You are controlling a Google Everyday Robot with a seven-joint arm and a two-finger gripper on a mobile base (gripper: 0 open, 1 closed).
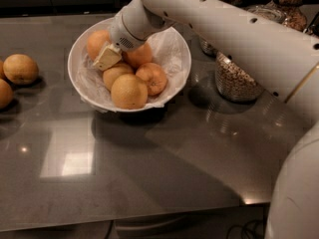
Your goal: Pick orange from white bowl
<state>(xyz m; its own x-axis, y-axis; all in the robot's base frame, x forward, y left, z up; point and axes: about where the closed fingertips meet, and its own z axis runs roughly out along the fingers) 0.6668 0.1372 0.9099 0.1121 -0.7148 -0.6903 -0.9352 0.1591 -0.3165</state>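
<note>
The white bowl (179, 59), lined with crinkled white plastic, stands at the back middle of the grey table and holds several fruits. The orange (128, 91) lies at the bowl's back left. My gripper (107, 58) is down inside the bowl at its back left. It is closed around the orange (96, 42), just behind a yellowish fruit (115, 73). Two smaller, deeper-orange fruits (152, 77) lie to the right. My white arm (214, 24) reaches in from the upper right.
Two paler fruits (20, 68) lie on the table at the far left edge. A glass jar of grain (237, 81) stands right of the bowl under my arm, with more jars (291, 6) behind it. The table's front edge runs along the bottom.
</note>
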